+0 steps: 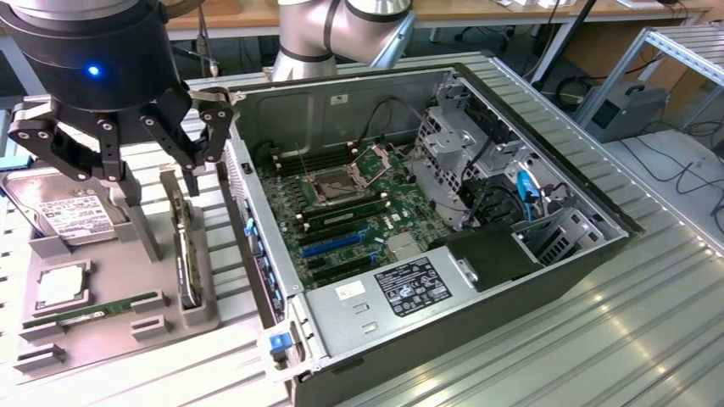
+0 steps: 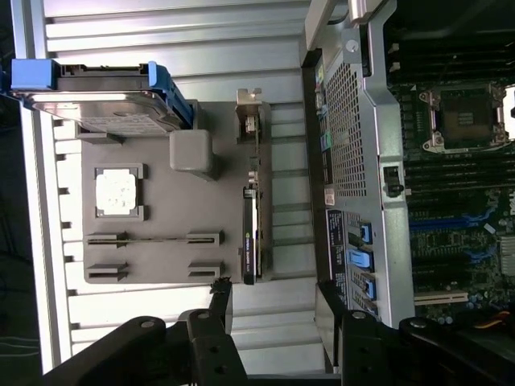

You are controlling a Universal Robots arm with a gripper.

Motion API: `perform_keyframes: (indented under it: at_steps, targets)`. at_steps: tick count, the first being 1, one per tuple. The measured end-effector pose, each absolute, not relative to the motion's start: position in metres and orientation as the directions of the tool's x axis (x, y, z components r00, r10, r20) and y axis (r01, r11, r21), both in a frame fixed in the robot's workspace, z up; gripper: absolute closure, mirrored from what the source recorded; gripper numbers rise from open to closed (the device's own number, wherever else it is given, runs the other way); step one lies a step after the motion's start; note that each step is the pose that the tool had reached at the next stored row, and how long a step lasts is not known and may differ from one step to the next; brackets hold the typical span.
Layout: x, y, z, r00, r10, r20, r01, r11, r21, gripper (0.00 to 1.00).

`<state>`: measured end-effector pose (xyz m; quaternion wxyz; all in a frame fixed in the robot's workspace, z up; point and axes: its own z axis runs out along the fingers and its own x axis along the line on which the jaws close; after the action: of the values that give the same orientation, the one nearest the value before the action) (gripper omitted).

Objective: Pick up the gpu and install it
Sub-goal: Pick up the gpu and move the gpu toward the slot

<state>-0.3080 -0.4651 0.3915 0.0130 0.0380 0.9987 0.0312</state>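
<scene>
Ribbed metal table (image 1: 633, 339) is carrying the whole setup, with workbenches running along behind it. On it, the gpu (image 1: 185, 254) is standing on its long edge in a slot of a gray holder (image 1: 102, 335), not yet lifted (its silver bracket is sitting at the end nearer the hard drive). The gripper (image 1: 153, 174) is hovering high over the card's other end with its jaws spread wide and grasping nothing. One finger is hanging well above the level of the card's top edge, and it is not touching. Sharing the holder with the card, a green memory stick (image 1: 91, 311) is lying in its own narrow slot, a processor chip (image 1: 59, 287) is resting in a square pocket, and a hard drive (image 1: 74, 216) is sitting at the far end. Just beside the holder, on the exterior view's right, an open computer case (image 1: 453, 297) is lying on its side with its motherboard (image 1: 351, 212) facing up.
</scene>
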Motion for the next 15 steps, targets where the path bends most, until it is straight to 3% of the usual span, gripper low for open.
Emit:
perform_keyframes:
  at_steps: [15]
  targets:
    - [-0.3081, -0.4651, 0.3863, -0.997, 0.077, -0.024, 0.075, 0.995, 0.063, 0.46]
